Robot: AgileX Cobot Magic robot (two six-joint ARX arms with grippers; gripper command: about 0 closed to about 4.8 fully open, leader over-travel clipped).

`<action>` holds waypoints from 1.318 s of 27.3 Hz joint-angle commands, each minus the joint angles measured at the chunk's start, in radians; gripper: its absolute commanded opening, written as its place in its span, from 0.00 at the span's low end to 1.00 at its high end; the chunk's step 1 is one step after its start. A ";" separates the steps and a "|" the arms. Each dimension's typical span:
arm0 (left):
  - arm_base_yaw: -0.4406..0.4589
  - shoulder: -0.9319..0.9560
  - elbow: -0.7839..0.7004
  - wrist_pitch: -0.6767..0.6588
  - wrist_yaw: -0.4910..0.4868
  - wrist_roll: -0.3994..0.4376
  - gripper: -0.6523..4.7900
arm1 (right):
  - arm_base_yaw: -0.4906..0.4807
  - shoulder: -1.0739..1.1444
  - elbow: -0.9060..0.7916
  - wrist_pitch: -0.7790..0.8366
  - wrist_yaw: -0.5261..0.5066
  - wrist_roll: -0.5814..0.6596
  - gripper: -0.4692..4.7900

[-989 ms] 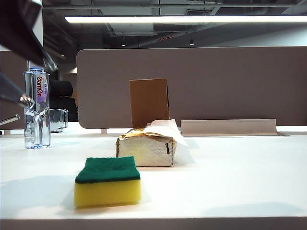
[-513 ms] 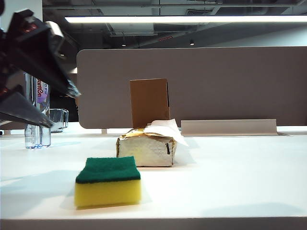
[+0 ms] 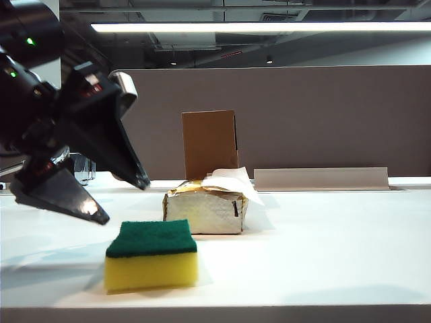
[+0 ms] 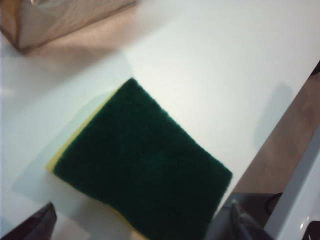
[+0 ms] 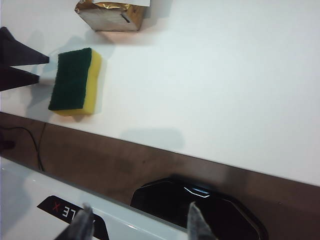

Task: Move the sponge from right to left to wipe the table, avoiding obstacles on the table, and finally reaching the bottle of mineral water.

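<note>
The left gripper, jaws spread wide and empty, is hovering just left of the sponge, far nearer than the parted, empty right gripper.

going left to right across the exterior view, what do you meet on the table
left tool, open, on the left → sponge → tissue pack, with the cardboard box behind it; right tool only in its wrist view, off the table.

Open-plan office, grey-brown divider panels behind white table, strip ceiling lights (exposed ducting)
</note>
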State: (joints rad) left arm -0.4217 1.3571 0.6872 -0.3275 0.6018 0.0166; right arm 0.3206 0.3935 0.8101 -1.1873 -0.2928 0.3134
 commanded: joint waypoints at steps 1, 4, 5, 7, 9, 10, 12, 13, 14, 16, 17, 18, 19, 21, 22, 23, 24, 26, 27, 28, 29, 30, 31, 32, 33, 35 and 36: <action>0.000 0.042 0.002 0.025 0.003 -0.023 1.00 | 0.000 -0.001 0.004 0.007 -0.024 0.000 0.55; 0.000 0.070 0.002 0.031 0.003 -0.029 1.00 | 0.000 -0.001 0.004 0.006 -0.024 0.000 0.55; 0.000 0.076 0.002 0.031 0.003 -0.029 1.00 | 0.000 -0.001 0.004 0.006 -0.024 0.000 0.55; 0.000 0.084 0.002 0.032 0.004 -0.032 1.00 | 0.000 -0.001 0.004 0.006 -0.023 0.000 0.55; 0.000 0.084 0.002 0.038 0.005 -0.038 1.00 | 0.000 -0.001 0.004 0.007 -0.024 0.000 0.55; 0.000 0.084 0.002 0.042 0.008 -0.057 1.00 | 0.000 -0.001 0.004 0.007 -0.023 0.000 0.55; -0.002 0.084 0.002 0.045 0.008 -0.059 1.00 | 0.000 -0.001 0.004 0.009 -0.021 0.000 0.55; -0.009 0.084 0.002 0.045 0.007 -0.059 1.00 | 0.000 -0.001 0.004 0.010 -0.021 0.000 0.55; -0.015 0.084 0.002 0.046 0.007 -0.059 1.00 | 0.000 -0.001 0.004 0.010 -0.021 0.000 0.55; -0.035 0.085 0.002 0.047 0.005 -0.061 1.00 | 0.000 -0.001 0.004 0.010 -0.021 -0.001 0.55; -0.046 0.085 0.002 0.049 0.001 -0.062 1.00 | 0.000 -0.001 0.004 0.010 -0.021 -0.001 0.55; -0.056 0.085 0.002 0.053 0.000 -0.063 1.00 | 0.000 -0.001 0.004 0.010 -0.021 -0.001 0.55; -0.069 0.086 0.002 0.061 0.000 -0.063 1.00 | 0.000 -0.001 0.004 0.010 -0.021 -0.001 0.55; -0.087 0.095 0.002 0.083 -0.002 -0.081 1.00 | 0.000 -0.001 0.004 0.010 -0.021 -0.001 0.55; -0.094 0.103 0.002 0.095 -0.005 -0.087 1.00 | 0.000 -0.001 0.004 0.010 -0.021 -0.001 0.55; -0.096 0.111 0.002 0.105 -0.009 -0.097 1.00 | 0.000 -0.001 0.004 0.010 -0.021 0.000 0.55; -0.096 0.118 0.002 0.112 -0.015 -0.105 1.00 | 0.000 -0.001 0.004 0.010 -0.022 0.000 0.55; -0.096 0.139 0.002 0.116 -0.015 -0.108 1.00 | 0.000 -0.001 0.004 0.010 -0.021 0.000 0.55; -0.096 0.149 0.002 0.116 -0.015 -0.108 1.00 | 0.000 -0.001 0.004 0.009 -0.021 0.000 0.55; -0.096 0.159 0.002 0.114 -0.015 -0.108 1.00 | 0.000 -0.001 0.004 0.009 -0.021 0.000 0.55; -0.096 0.167 0.002 0.113 -0.015 -0.108 1.00 | 0.000 -0.001 0.004 0.010 -0.022 0.000 0.55; -0.096 0.174 0.002 0.113 -0.015 -0.108 1.00 | 0.000 -0.001 0.004 0.010 -0.022 0.000 0.55; -0.096 0.181 0.002 0.113 -0.016 -0.108 1.00 | 0.000 -0.001 0.004 0.010 -0.022 0.000 0.55; -0.096 0.186 0.002 0.114 -0.015 -0.110 1.00 | 0.000 -0.001 0.004 0.010 -0.022 0.000 0.55; -0.096 0.193 0.002 0.113 -0.019 -0.112 1.00 | 0.000 -0.001 0.004 0.010 -0.021 0.000 0.55; -0.096 0.196 0.002 0.113 -0.027 -0.111 1.00 | 0.000 -0.001 0.004 0.010 -0.021 0.000 0.55; -0.097 0.196 0.002 0.113 -0.031 -0.111 0.98 | 0.000 -0.001 0.004 0.010 -0.021 -0.001 0.55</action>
State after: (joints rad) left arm -0.5159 1.5398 0.6975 -0.1688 0.6109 -0.0872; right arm 0.3206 0.3931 0.8101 -1.1873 -0.3107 0.3134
